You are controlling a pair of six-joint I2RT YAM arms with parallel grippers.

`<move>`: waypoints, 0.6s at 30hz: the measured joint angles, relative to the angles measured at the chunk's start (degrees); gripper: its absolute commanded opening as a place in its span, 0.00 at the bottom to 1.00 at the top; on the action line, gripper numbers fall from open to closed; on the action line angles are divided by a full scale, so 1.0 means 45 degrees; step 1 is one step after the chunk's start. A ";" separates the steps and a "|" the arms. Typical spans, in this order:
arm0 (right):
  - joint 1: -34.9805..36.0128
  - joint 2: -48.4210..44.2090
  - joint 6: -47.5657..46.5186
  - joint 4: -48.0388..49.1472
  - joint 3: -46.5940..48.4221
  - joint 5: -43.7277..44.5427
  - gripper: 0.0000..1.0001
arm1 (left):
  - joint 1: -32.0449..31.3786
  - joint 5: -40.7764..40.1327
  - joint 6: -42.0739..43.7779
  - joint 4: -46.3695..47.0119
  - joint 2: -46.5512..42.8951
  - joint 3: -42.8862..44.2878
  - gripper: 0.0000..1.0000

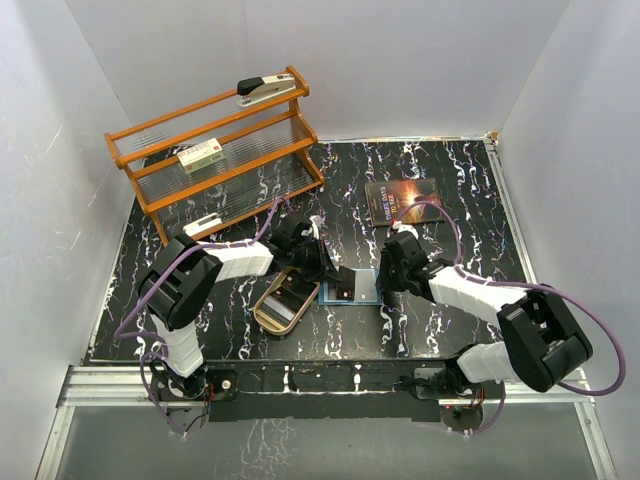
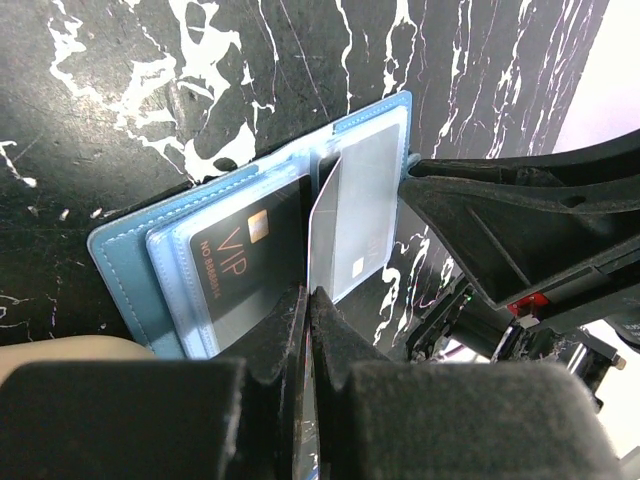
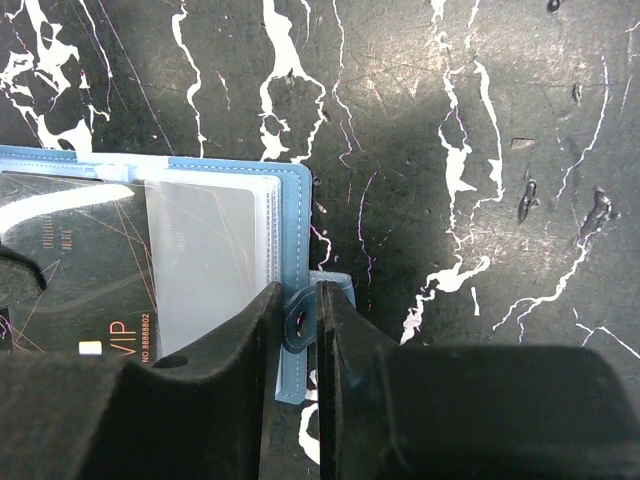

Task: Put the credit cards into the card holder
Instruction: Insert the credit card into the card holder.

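The left pincer [image 1: 320,270] and right pincer [image 1: 382,288] flank the card holder [image 1: 350,288] mid-frame, with a tray [image 1: 283,303] just left. The worktop [image 1: 475,200] lies bare at right; a rack [image 1: 215,150] blocks the upper left.

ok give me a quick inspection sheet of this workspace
surface: black white-veined table
job's things: blue card holder lies open; black VIP card in a sleeve
clutter: wooden tray, book, orange rack with stapler and box
grippers: left gripper shut on thin black card; right gripper shut on snap tab
cables: purple cables loop from both arms
surroundings: white walls
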 measured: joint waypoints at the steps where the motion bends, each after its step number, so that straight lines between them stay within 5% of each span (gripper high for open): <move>1: -0.0010 -0.0024 0.0039 0.0034 -0.0034 -0.0010 0.16 | -0.0010 -0.0053 0.0005 -0.0078 0.0000 0.0034 0.00; 18: -0.0034 -0.0831 0.1166 0.0423 -0.0855 -0.0646 0.15 | -0.0321 -0.0631 -0.0223 -0.0121 0.0277 0.0262 0.00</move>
